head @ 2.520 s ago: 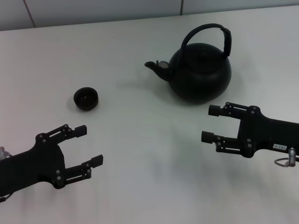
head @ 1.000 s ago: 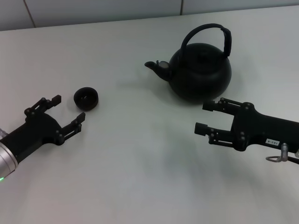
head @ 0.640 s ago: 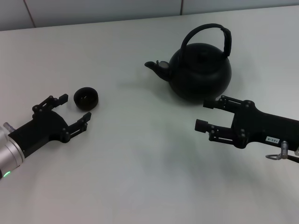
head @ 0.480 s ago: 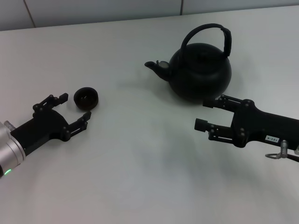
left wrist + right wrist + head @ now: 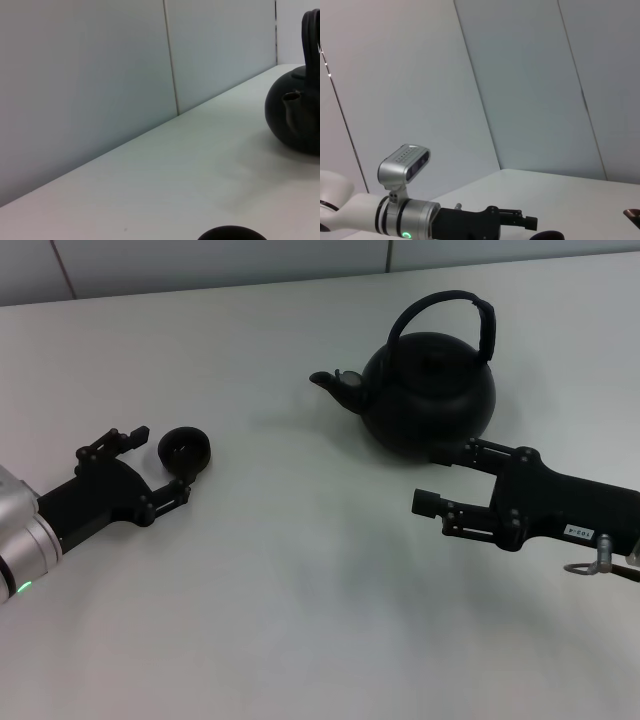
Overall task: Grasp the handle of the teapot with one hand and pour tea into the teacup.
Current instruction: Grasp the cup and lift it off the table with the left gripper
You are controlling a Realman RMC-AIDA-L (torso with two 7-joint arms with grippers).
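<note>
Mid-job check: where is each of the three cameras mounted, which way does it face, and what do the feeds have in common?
Head view: looks forward and down at the table; shows the teapot, teacup, open left gripper at the cup, open right gripper by the pot.
Left wrist view: low over the table, facing the wall; no own fingers.
Right wrist view: faces across at the left arm.
Shared: the teapot and teacup show in head and left wrist views.

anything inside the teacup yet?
Head view: the teacup stands upright on the table, between the open fingers of the left gripper. Its glossy dark inside shows no clear liquid; the bottom is too dark to tell.
</note>
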